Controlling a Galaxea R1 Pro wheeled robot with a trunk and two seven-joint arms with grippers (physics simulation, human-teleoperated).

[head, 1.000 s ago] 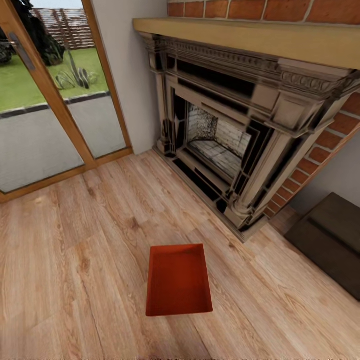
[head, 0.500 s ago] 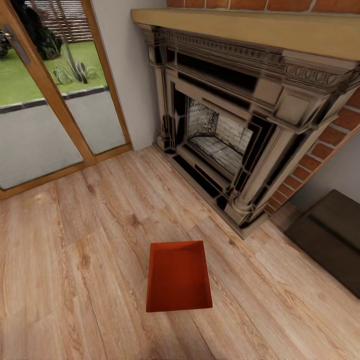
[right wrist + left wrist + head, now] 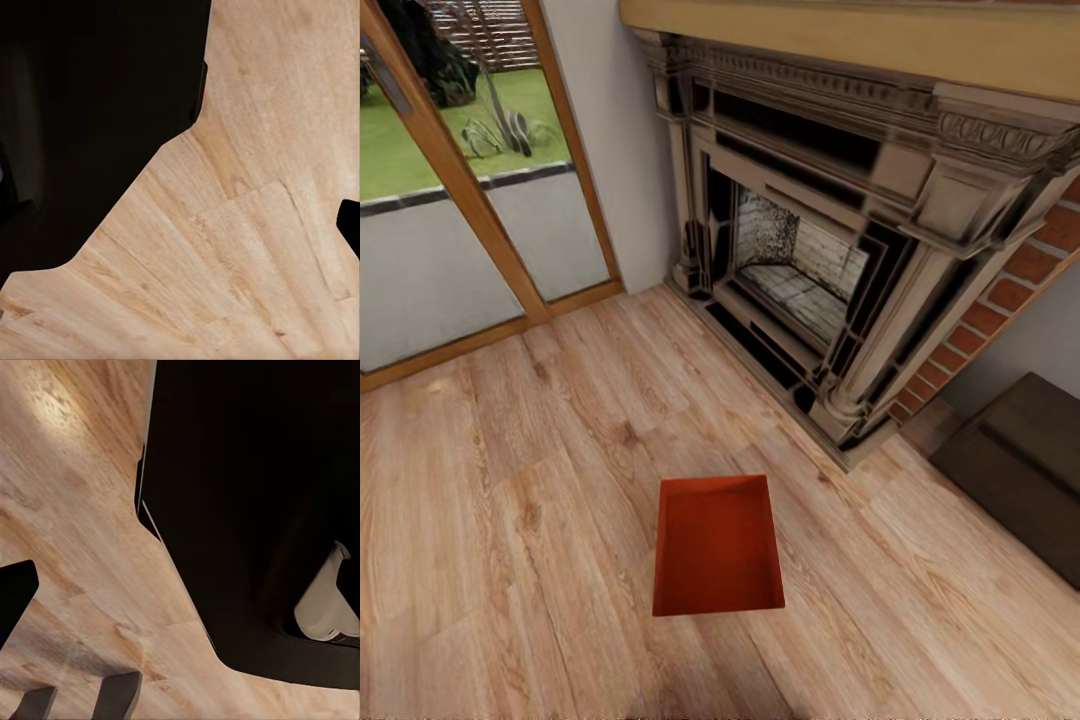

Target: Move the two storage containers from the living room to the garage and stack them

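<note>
One red-orange storage container [image 3: 717, 548] sits upright and empty on the living room's light wood-plank floor [image 3: 510, 500], in the lower middle of the head view, a short way in front of the fireplace. In the left wrist view, my left gripper [image 3: 75, 697] hangs over bare planks, its two dark fingertips [image 3: 116, 694] standing apart with nothing between them. The right wrist view looks down on planks beside my dark base [image 3: 90, 112].
A brick fireplace [image 3: 800, 270] with a wooden mantel fills the far right. A dark low bench [image 3: 1025, 465] stands at the right edge. A wood-framed glass door [image 3: 450, 230] to the garden is at the far left. My dark base [image 3: 247, 495] is beside the left gripper.
The whole head picture has shifted upward a little, so the camera has moved. The container keeps its place on the floor.
</note>
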